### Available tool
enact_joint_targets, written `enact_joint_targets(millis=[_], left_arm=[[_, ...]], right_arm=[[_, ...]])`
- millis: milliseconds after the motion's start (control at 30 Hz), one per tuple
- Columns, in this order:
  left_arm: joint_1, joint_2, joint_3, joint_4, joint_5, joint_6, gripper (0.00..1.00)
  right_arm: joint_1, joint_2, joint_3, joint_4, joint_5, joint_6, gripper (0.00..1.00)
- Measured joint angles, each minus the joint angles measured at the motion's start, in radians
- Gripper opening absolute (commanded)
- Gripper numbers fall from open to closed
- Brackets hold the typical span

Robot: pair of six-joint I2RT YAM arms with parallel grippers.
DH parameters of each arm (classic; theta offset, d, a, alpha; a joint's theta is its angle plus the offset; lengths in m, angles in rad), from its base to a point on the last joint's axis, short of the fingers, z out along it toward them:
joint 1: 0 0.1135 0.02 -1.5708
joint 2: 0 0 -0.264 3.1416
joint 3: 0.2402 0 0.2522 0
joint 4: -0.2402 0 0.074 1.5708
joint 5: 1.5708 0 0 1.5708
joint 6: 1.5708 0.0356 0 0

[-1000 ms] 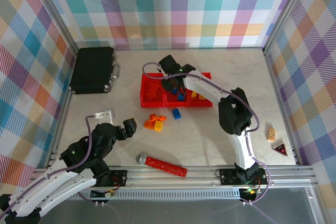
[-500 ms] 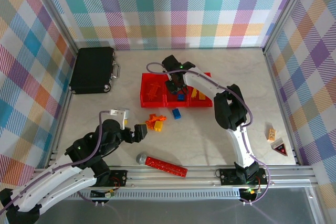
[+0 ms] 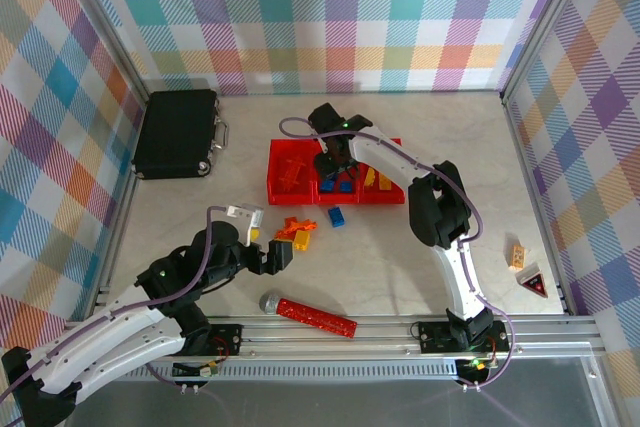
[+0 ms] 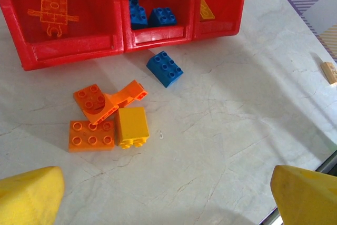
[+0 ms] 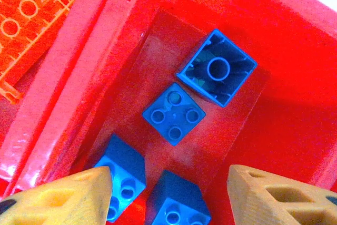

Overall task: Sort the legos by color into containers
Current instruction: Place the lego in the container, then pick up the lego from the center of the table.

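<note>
The containers are three joined red bins at mid-table. The left one holds orange pieces, the middle one blue, the right one yellow. My right gripper hangs open over the middle bin, with several blue legos lying loose below its fingers. Two orange bricks, an orange angled piece and a yellow brick lie clustered in front of the containers. A blue brick lies beside them. My left gripper is open and empty just short of this cluster.
A black case lies at the back left. A long red studded bar with a grey end rests near the front rail. At the far right sit a small orange-yellow brick and a dark triangular object.
My left arm has swung forward and right toward the orange and yellow cluster. My right gripper's jaws have widened above the middle bin.
</note>
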Motion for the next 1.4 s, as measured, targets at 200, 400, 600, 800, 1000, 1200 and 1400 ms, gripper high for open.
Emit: enact_joint_targets(millis=[200, 400, 600, 800, 1000, 1200, 1400], left_arm=[[0.0, -0.001, 0.0, 0.008, 0.001, 0.0, 1.0], [0.0, 0.001, -0.011, 0.038, 0.01, -0.01, 1.0], [0.0, 0.035, -0.036, 0.087, 0.036, -0.016, 1.0], [0.0, 0.067, -0.038, 0.115, 0.043, -0.016, 1.0], [0.0, 0.078, -0.038, 0.14, 0.045, -0.016, 1.0], [0.0, 0.066, -0.038, 0.14, 0.042, -0.016, 1.0], [0.0, 0.056, -0.037, 0.135, 0.041, -0.016, 1.0]], right_arm=[[0.0, -0.01, 0.01, -0.045, -0.023, 0.037, 0.66], [0.0, -0.216, -0.206, -0.013, -0.082, 0.164, 0.7], [0.027, -0.469, -0.467, 0.068, -0.115, 0.312, 0.77], [0.11, -0.54, -0.663, 0.177, -0.1, 0.429, 0.81], [0.151, -0.516, -0.723, 0.236, -0.093, 0.489, 0.82], [0.151, -0.438, -0.722, 0.272, -0.062, 0.496, 0.83], [0.151, -0.345, -0.689, 0.273, -0.032, 0.483, 0.8]])
